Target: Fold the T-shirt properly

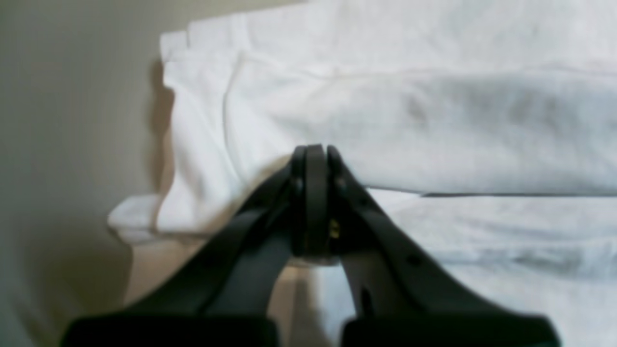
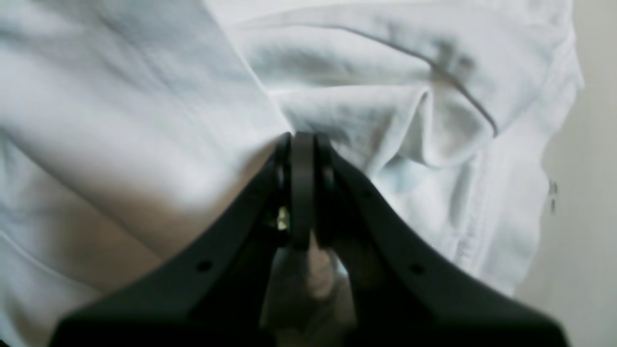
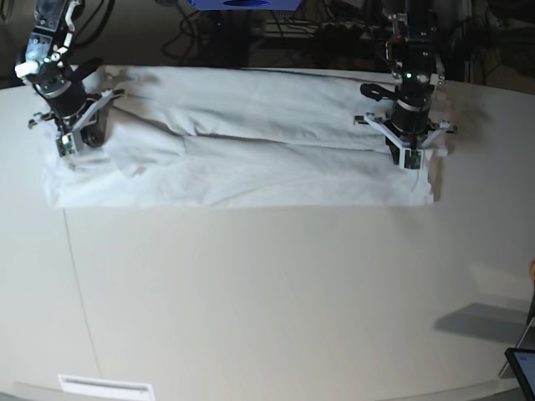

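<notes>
A wide, bare stretch of smooth off-white worktop (image 3: 251, 309) is seen nearest the base camera, crossed by a thin seam line, with a small pale label at its near edge. Beyond it, the T-shirt (image 3: 242, 167) is laid flat on the far half of the worktop as a long, narrow band of plain white, soft cloth. It is seen folded lengthwise, with a lapped fold line along its middle and shallow wrinkles across it. Its long axis is set across the view, from side to side, parallel to the near worktop edge. Which end holds the neck cannot be told.

At the band's end on the base view's right, the left pincer (image 1: 313, 150) is closed, its tips pressed together on a fold of the cloth near stacked hemmed edges. At the opposite end, the right pincer (image 2: 302, 137) is likewise closed, with bunched cloth gathered at its tips. Past the worktop's far edge, dark equipment, cables and a blue object are seen in a dim room
</notes>
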`<state>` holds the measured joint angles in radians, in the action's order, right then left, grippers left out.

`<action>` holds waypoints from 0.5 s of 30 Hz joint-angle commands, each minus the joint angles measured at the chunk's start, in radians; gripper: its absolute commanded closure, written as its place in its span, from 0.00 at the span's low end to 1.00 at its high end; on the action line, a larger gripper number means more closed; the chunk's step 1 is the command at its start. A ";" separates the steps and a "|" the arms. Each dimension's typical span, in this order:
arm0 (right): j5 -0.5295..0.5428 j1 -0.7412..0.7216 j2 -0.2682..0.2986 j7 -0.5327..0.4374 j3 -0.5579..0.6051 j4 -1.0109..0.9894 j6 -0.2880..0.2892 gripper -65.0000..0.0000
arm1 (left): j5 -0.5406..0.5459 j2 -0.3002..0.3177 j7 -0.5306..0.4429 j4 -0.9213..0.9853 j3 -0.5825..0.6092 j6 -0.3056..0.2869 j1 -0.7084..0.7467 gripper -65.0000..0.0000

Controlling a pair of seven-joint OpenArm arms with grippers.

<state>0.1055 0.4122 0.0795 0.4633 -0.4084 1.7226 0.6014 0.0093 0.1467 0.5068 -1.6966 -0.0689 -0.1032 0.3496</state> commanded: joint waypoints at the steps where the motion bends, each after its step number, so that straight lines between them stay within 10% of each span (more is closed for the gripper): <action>1: -0.019 -0.009 0.007 0.019 -0.005 -0.006 -0.007 1.00 | -0.055 0.006 0.059 0.026 0.002 0.006 0.001 1.00; 15: -0.016 -0.230 0.147 0.018 -0.008 -0.267 -0.007 1.00 | -0.193 -0.081 0.100 0.060 0.070 0.006 -0.091 1.00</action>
<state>0.1349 0.1837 0.2073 0.4385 -0.4061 1.4555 0.6205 -0.1974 0.0708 0.5304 -1.6432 -0.0055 -0.0654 0.2592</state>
